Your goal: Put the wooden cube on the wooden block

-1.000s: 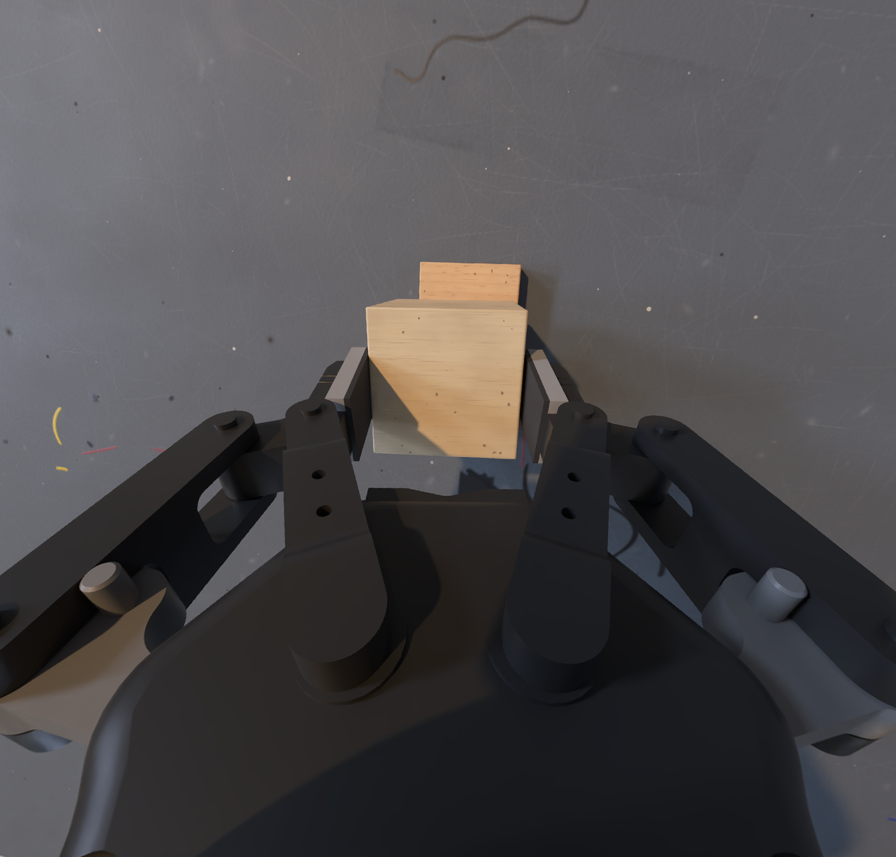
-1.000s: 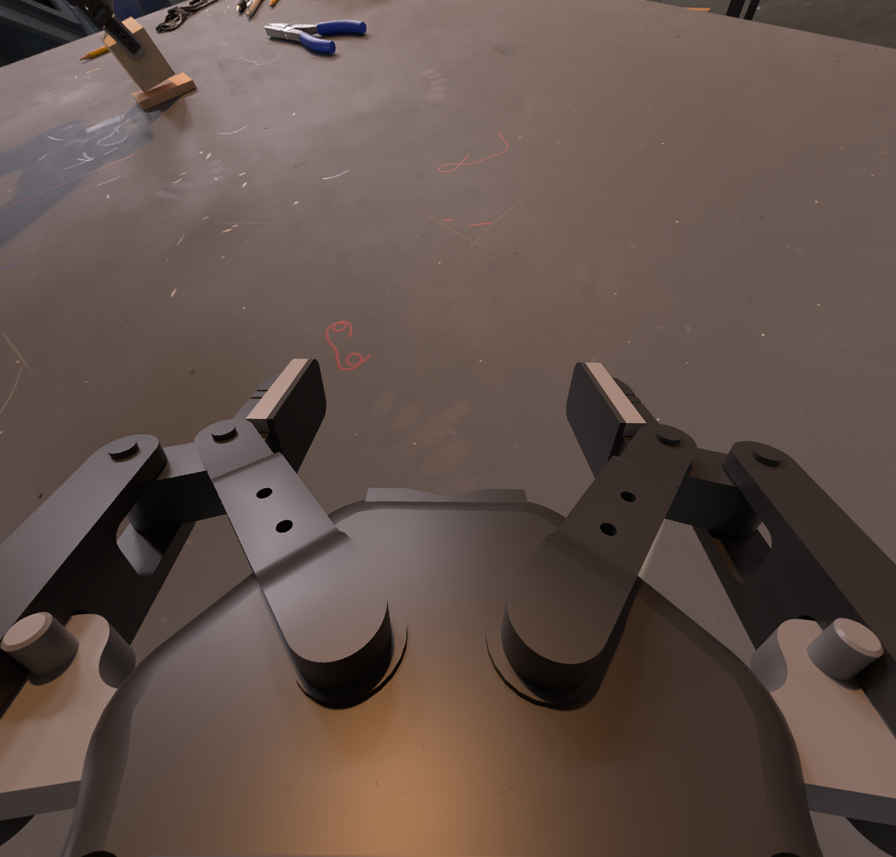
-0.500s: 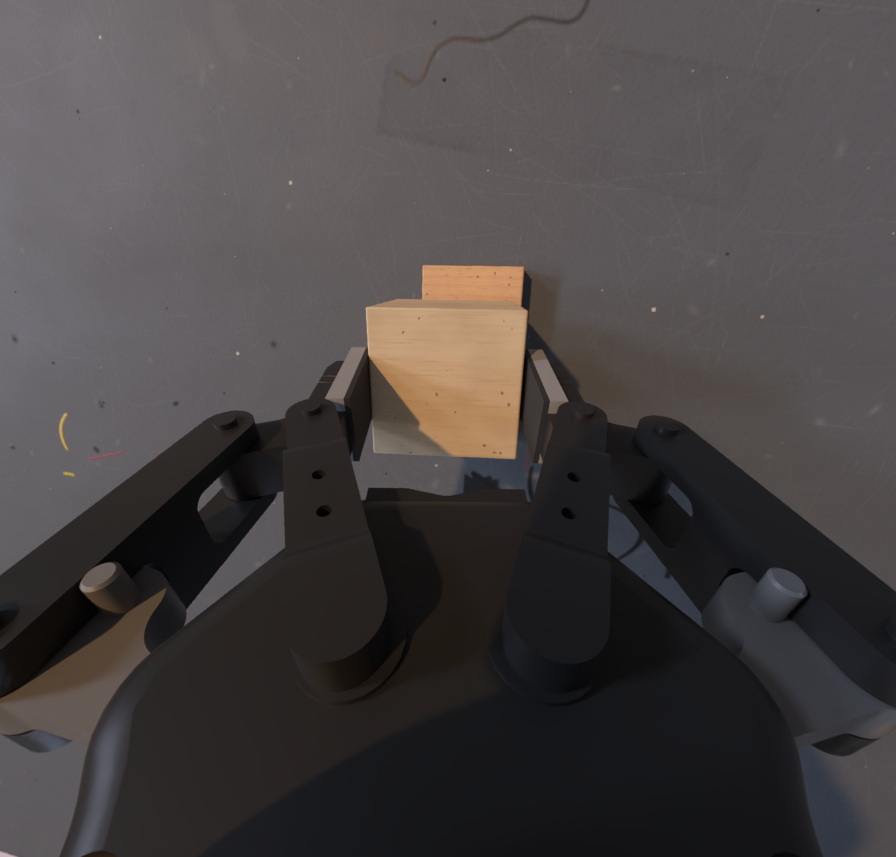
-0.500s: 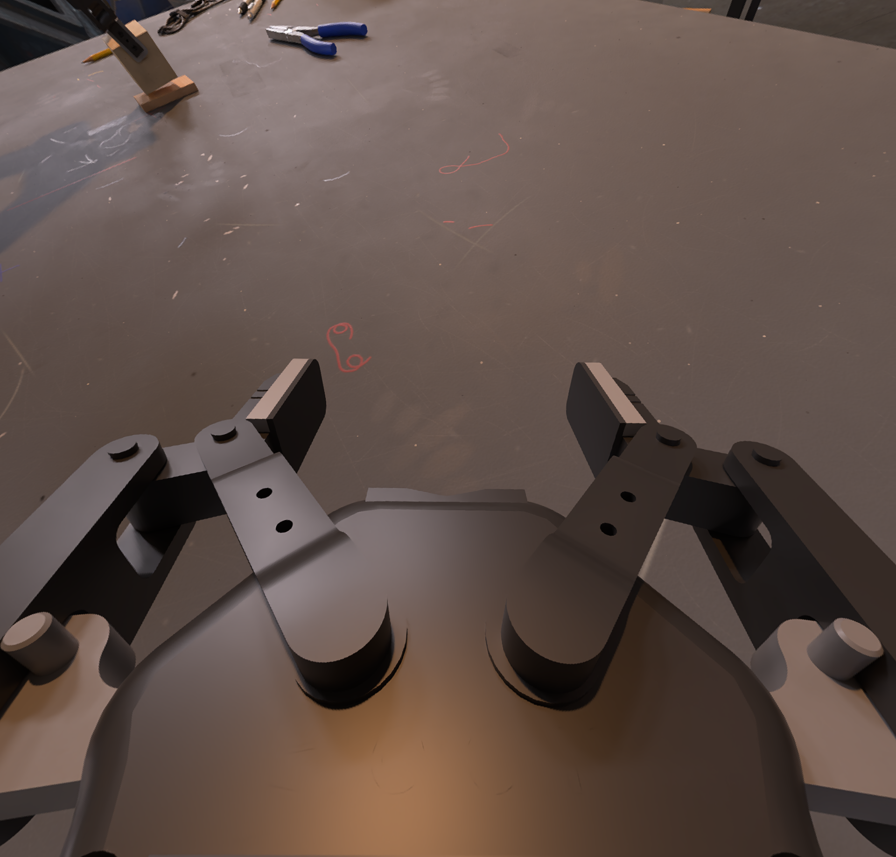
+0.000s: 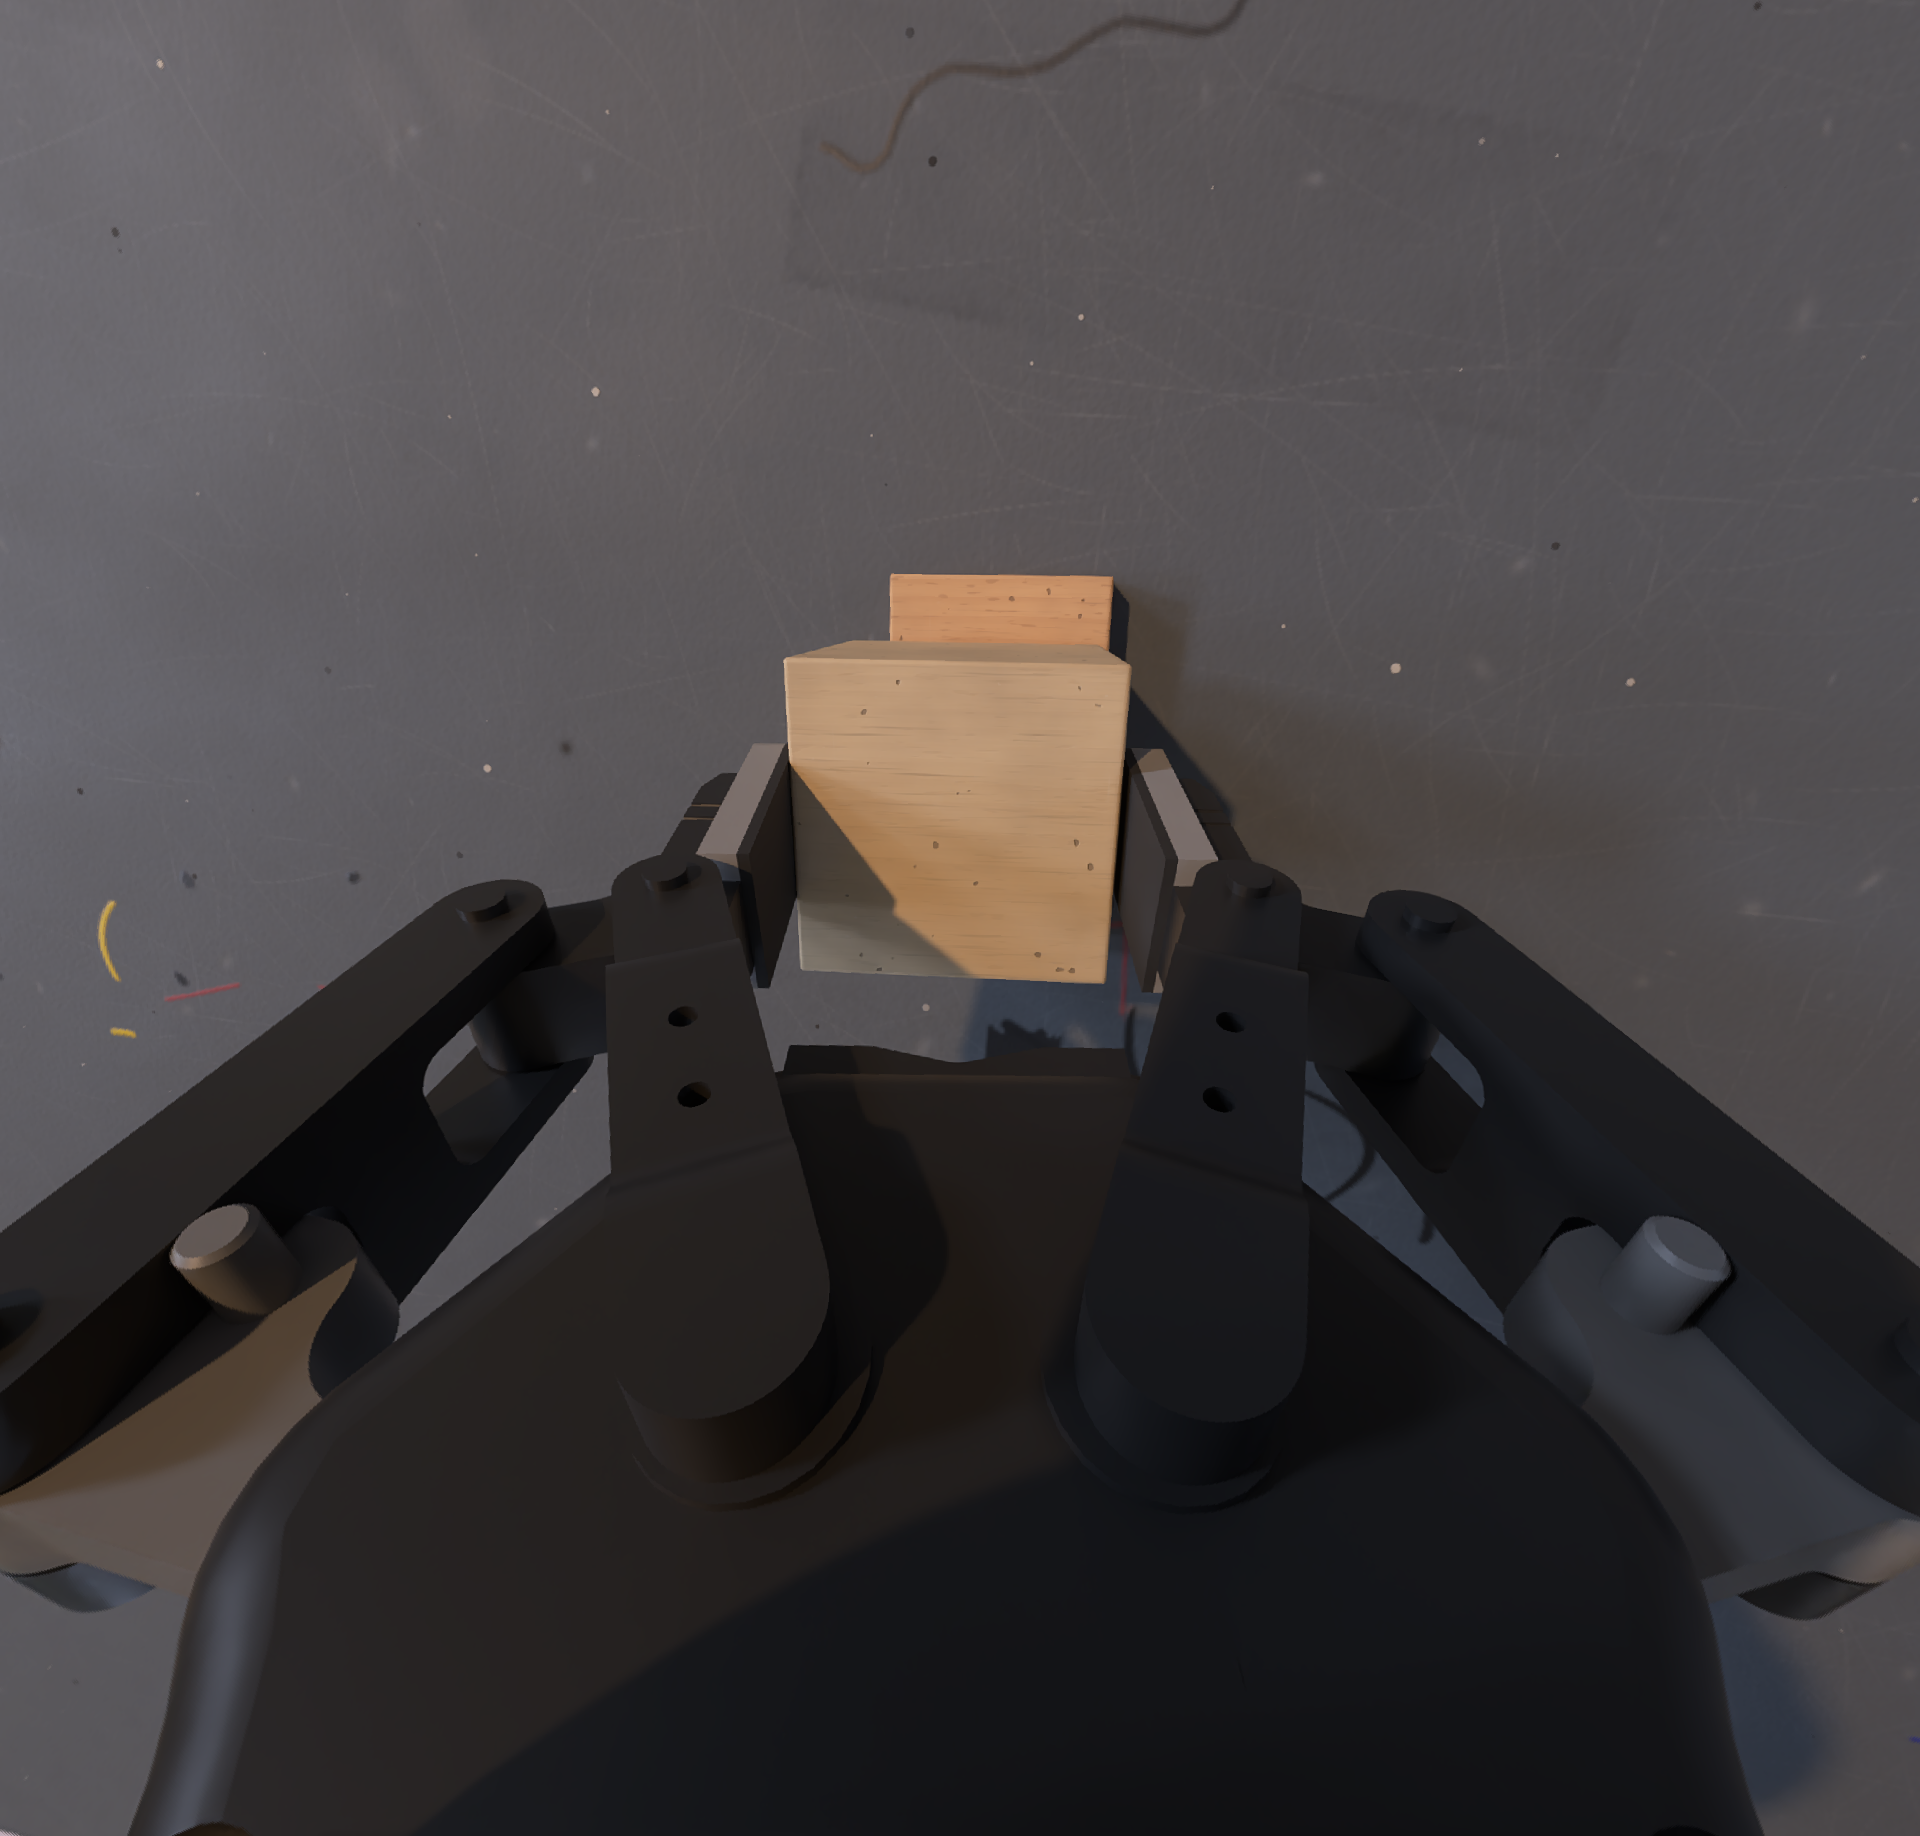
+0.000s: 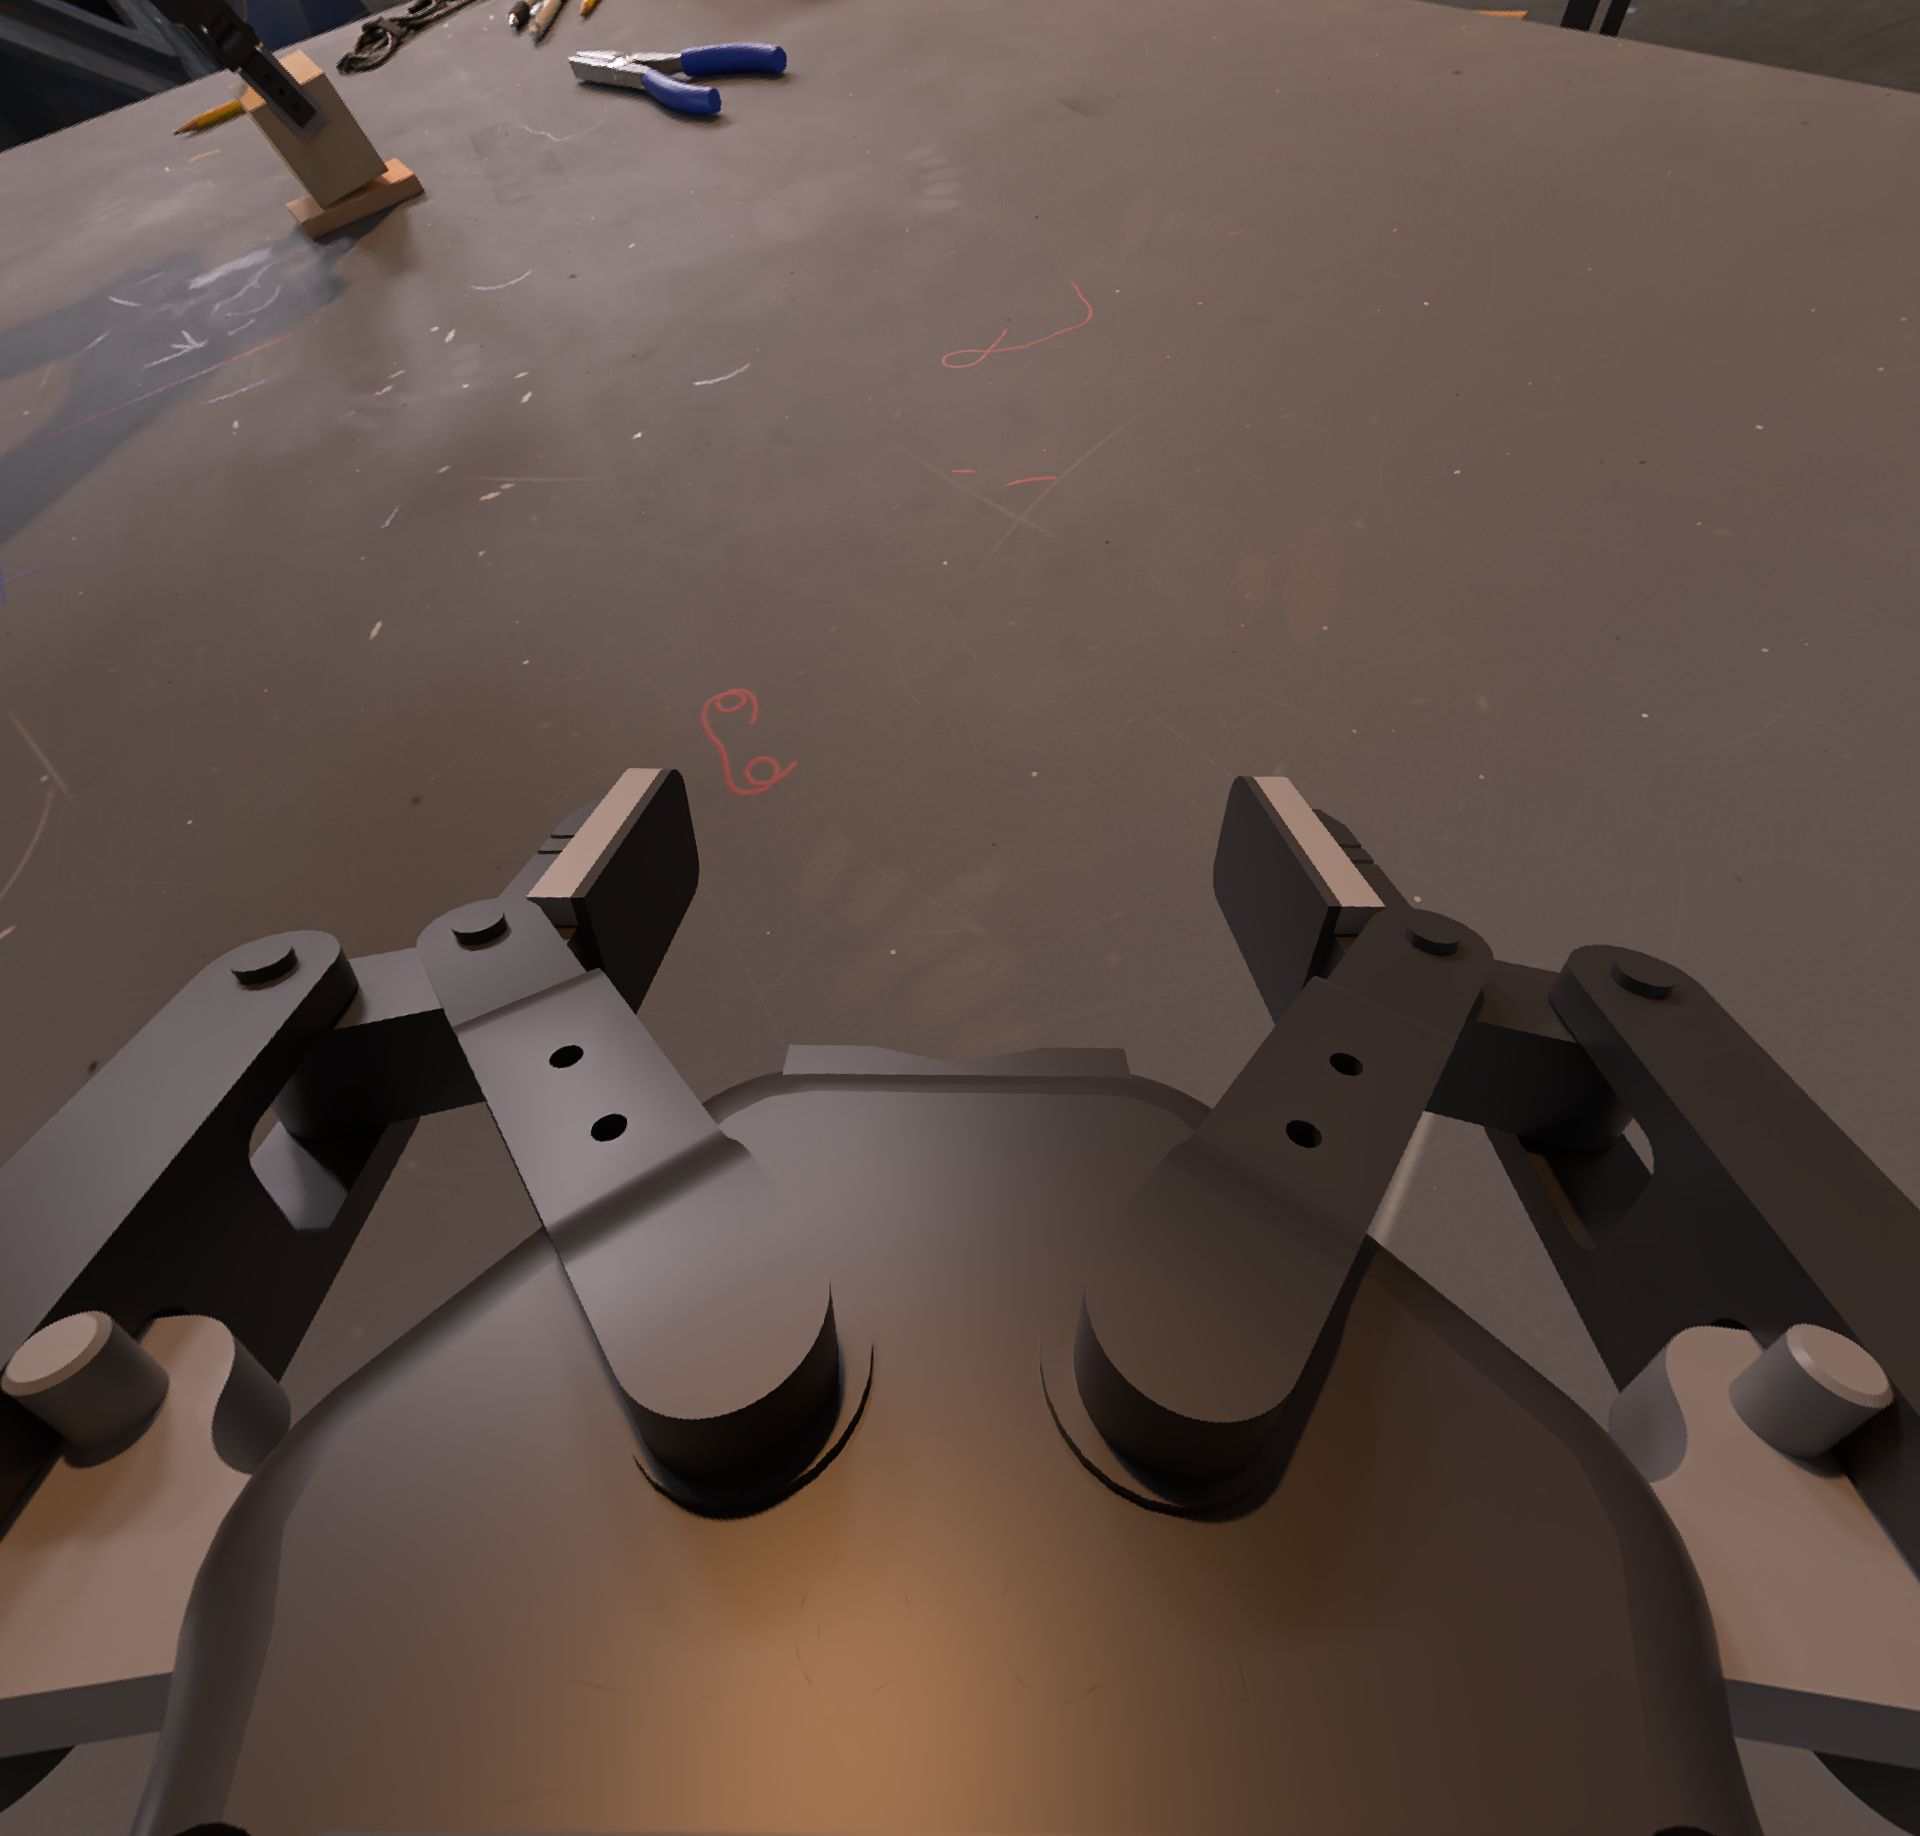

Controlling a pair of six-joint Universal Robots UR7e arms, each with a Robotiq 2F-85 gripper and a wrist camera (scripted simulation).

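Left gripper [image 5: 956, 851] clenches pale square wooden cube [image 5: 956, 810] between jaws, low over flat reddish wooden block [image 5: 1000, 609] just beyond, for placing; right gripper [image 6: 956, 851] idle, jaws spread, nothing between.

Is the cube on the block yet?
Almost. The left gripper has picked up the wooden cube and holds it at the wooden block; it looks set down, but touching is unclear. Left: opening the fingers and backing away.
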